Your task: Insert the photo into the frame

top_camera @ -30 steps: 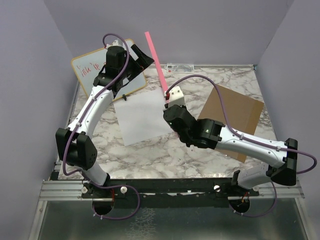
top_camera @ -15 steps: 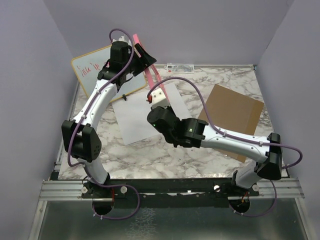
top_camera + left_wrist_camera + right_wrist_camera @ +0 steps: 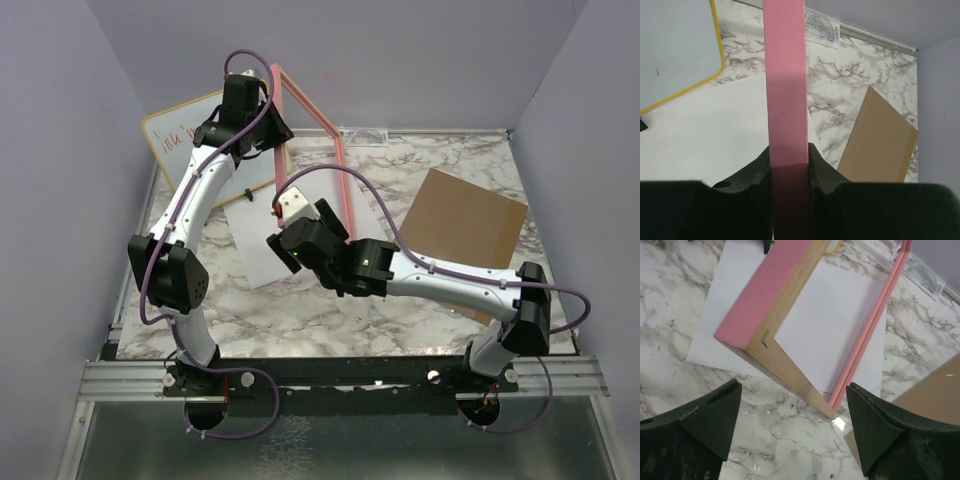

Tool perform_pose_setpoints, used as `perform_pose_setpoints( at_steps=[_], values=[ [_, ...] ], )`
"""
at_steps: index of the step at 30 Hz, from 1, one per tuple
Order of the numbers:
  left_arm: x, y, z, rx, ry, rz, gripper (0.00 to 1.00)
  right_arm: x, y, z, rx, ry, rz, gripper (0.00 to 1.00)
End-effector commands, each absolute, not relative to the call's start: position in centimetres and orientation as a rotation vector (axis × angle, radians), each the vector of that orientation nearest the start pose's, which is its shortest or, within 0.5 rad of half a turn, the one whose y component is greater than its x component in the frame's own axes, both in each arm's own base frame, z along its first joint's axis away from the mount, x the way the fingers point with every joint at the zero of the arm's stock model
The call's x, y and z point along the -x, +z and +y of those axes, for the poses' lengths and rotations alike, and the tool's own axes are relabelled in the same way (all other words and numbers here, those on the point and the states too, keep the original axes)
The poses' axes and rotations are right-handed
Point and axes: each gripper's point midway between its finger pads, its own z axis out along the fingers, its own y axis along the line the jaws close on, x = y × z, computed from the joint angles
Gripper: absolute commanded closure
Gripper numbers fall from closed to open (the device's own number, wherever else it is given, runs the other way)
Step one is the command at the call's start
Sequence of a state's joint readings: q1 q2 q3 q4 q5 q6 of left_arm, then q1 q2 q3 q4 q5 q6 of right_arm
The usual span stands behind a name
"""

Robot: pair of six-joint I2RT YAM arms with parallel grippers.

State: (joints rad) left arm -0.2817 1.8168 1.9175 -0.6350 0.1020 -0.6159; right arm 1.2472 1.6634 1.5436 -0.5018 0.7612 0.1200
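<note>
Reaching back, left tool (image 3: 788, 152) clamping the tilted frame (image 3: 785, 75), right arm folded leftward, right tool (image 3: 792, 390) gaping.

Bright even light, soft shadows; left end effector (image 3: 788, 152) blurred.

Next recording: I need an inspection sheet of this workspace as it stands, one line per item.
Surface: marble table, no spills seen.
Job's things: the frame is held up on edge, tilted, above the photo, which lies white side up; brown backing board lies flat to the right, apart.
Clutter: whiteboard with red writing, far left; clear protractor at the far edge.
Grippers: left gripper shut on the frame's pink edge; right gripper open, frame ahead of it, not gripped.
Cables: purple cable looped along each arm.
Surroundings: lavender walls on three sides.
</note>
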Motion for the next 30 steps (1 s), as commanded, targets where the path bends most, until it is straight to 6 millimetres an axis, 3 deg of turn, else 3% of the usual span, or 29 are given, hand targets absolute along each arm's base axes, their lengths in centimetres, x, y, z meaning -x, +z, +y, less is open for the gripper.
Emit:
perform_pose_setpoints(
  at_steps=[1, 8, 12, 20, 25, 30],
  values=[
    [-47.9, 30.6, -18.3, 0.114, -0.612, 2.156, 0.98, -22.7, 28.3, 38.6, 0.756, 0.325, 1.81, 0.1],
    [-47.2, 29.6, -18.3, 0.04, -0.627, 2.194, 1.0, -21.9, 32.5, 35.6, 0.602, 0.467, 1.71, 0.09],
    [-46.4, 29.1, -18.4, -0.009, -0.684, 2.214, 1.0, -23.8, 32.9, 32.8, 0.444, 0.525, 1.769, 0.09],
    [-44.1, 27.0, -17.9, -0.013, -0.701, 2.276, 1.0, -30.3, 26.5, 25.7, -0.034, 0.611, 2.078, 0.26],
    [-42.0, 25.5, -18.1, -0.025, -0.761, 2.325, 1.0, -32.4, 20.4, 23.2, -0.238, 0.614, 2.297, 0.36],
    [-39.9, 23.0, -17.4, -0.029, -0.747, 2.385, 1.0, -34.8, 15.9, 21.6, -0.383, 0.605, 2.4, 0.37]
  ],
)
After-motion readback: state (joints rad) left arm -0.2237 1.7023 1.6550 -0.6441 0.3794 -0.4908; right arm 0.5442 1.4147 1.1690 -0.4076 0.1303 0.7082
